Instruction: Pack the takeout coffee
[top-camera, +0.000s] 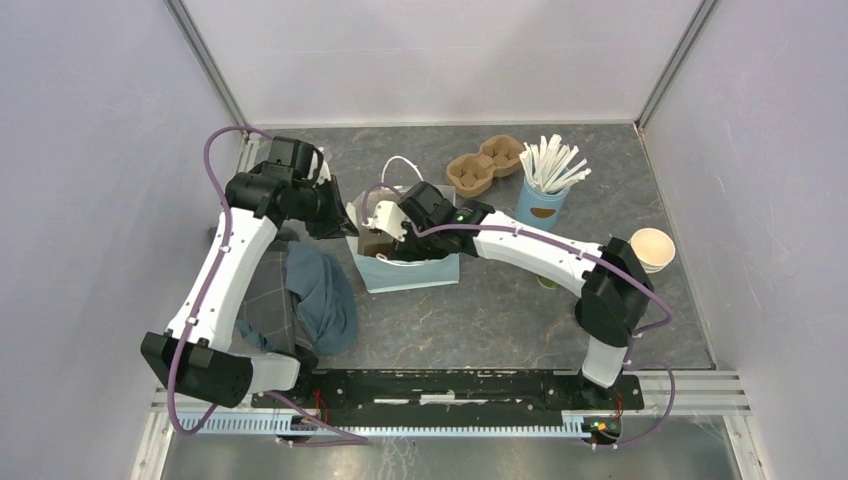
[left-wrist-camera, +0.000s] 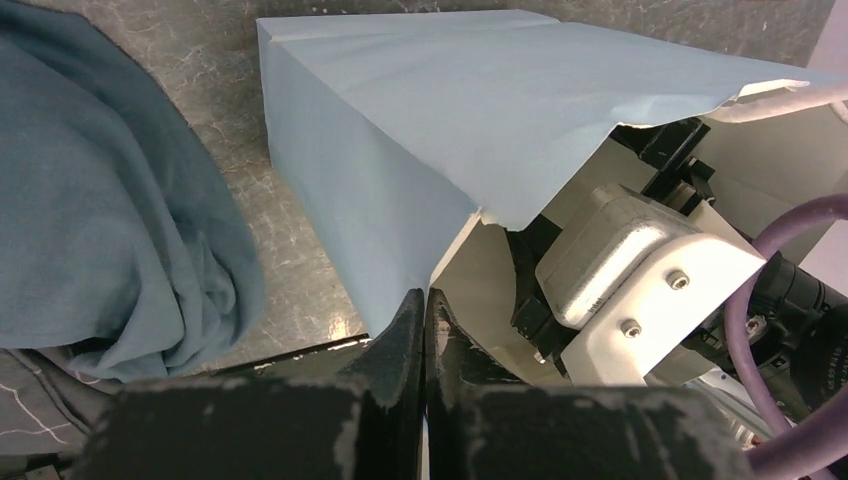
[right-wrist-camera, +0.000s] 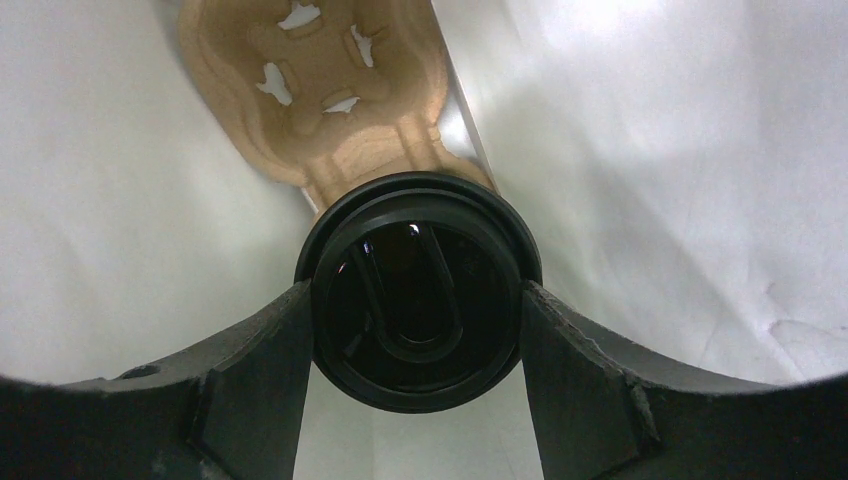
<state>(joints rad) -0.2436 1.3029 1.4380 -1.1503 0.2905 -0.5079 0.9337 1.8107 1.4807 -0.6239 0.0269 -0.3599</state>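
Inside a blue paper bag (top-camera: 415, 272) on a grey stone-patterned table (top-camera: 500, 310), the right gripper (right-wrist-camera: 418, 300) clamps the takeout coffee (right-wrist-camera: 418, 255). One black finger (right-wrist-camera: 262, 375) presses each side of the cup's round black lid. The cup sits upright between the bag's white inner walls, directly above a brown pulp cup carrier (right-wrist-camera: 320, 90) lying on the bag's floor. The right wrist view does not show whether the cup touches the carrier.

At the bag's left edge, the left gripper (left-wrist-camera: 424, 320) has its fingers pressed together on the paper rim, at the lower corner of the open mouth. The overhead view shows the right arm reaching across from the right and down into that opening.

Just left of the bag lies a crumpled grey-blue cloth (top-camera: 325, 300). A second pulp carrier (top-camera: 487, 166) rests on the table behind the bag, beside a light-blue cup (top-camera: 541, 205) filled with white sticks (top-camera: 555, 165). A lidless paper cup (top-camera: 652, 248) stands well apart at the table's right side.
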